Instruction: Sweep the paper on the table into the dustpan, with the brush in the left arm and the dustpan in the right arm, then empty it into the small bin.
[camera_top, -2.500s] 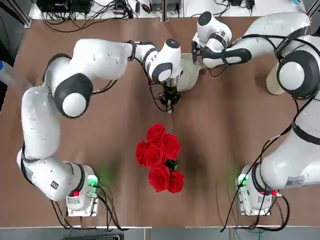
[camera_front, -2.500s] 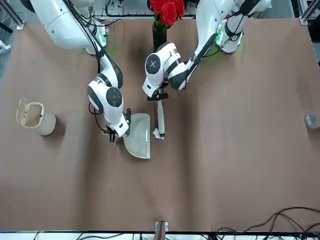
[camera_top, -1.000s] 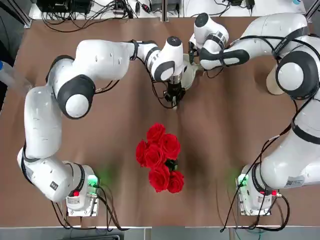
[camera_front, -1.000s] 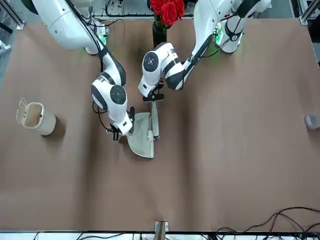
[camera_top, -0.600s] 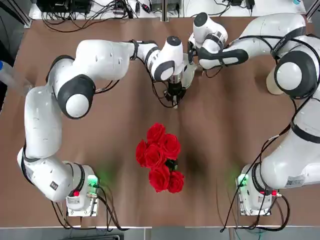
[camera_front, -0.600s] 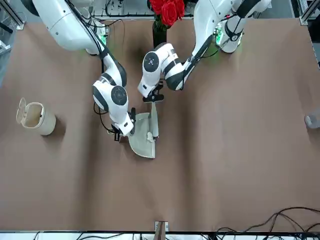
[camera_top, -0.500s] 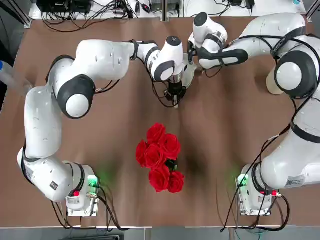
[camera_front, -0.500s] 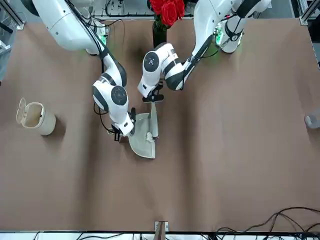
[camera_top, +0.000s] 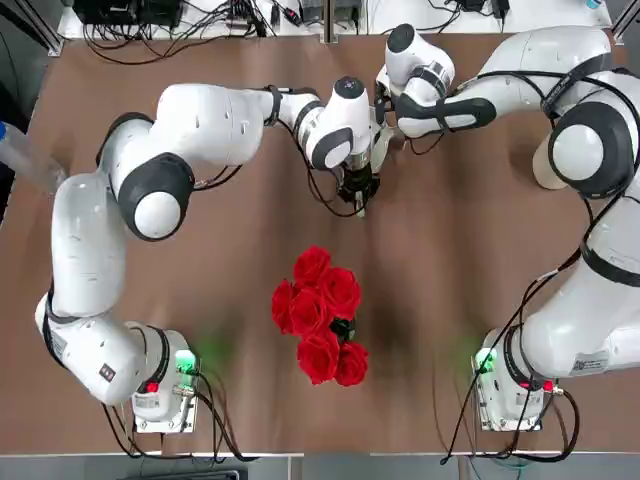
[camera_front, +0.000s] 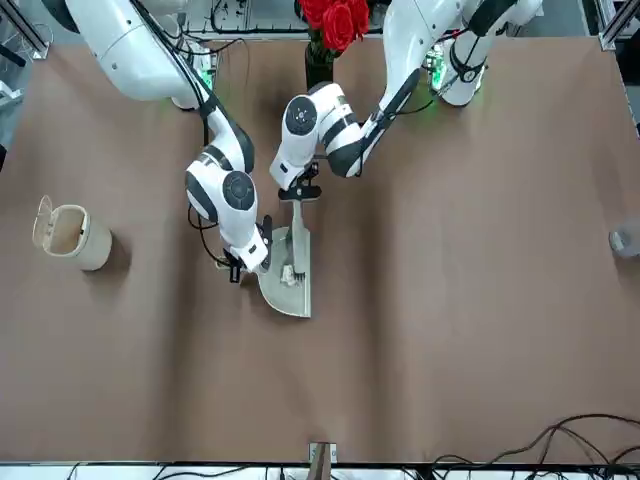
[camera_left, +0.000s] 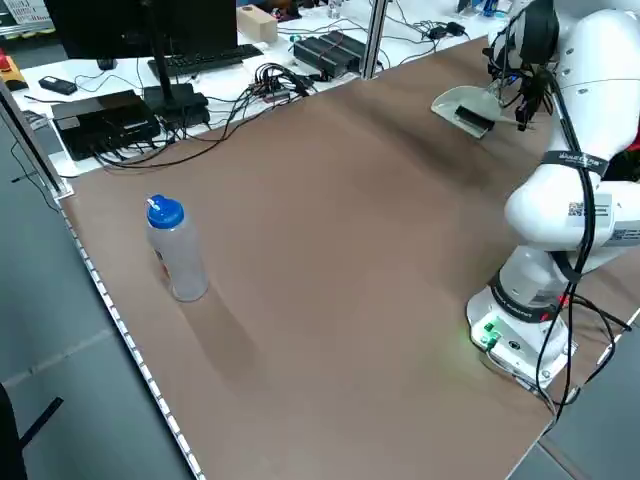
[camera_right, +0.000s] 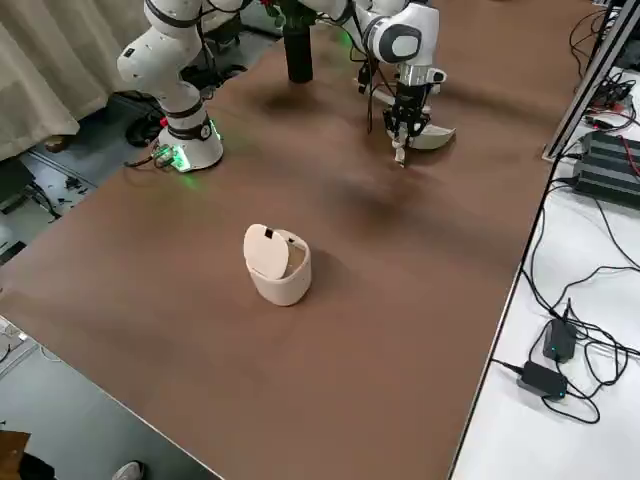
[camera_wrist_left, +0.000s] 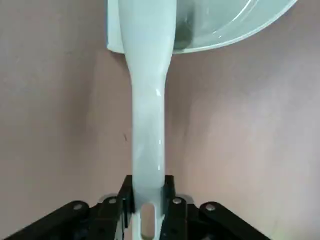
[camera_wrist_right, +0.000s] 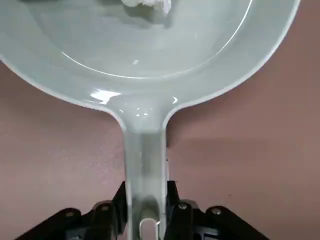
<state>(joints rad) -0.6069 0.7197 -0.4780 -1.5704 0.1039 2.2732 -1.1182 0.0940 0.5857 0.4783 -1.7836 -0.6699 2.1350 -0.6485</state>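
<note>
The pale dustpan (camera_front: 287, 285) lies flat on the table (camera_front: 450, 330), and my right gripper (camera_front: 238, 264) is shut on its stubby handle (camera_wrist_right: 144, 165). The paper (camera_wrist_right: 148, 4), a tiny white ball, sits inside the pan near its open lip. My left gripper (camera_front: 299, 192) is shut on the end of the brush (camera_front: 298, 243). Its whitish handle (camera_wrist_left: 147, 100) reaches out over the pan's edge (camera_wrist_left: 225, 30), so the brush head lies across the pan and its bristles are hidden. From overhead both wrists crowd together at the far middle, with the left gripper (camera_top: 357, 190) just nearer than the right arm's hand.
The small bin (camera_front: 70, 236) stands with its flap lid up far out on the right arm's side, also seen as the beige bin (camera_right: 276, 263). A vase of red roses (camera_top: 320, 315) stands between the two bases. A blue-capped bottle (camera_left: 175, 250) sits at the far left.
The brush has swept sideways from the pan's lip to over the pan, carrying the paper inside. The dustpan has shifted slightly toward the brush. Both grips are unchanged.
</note>
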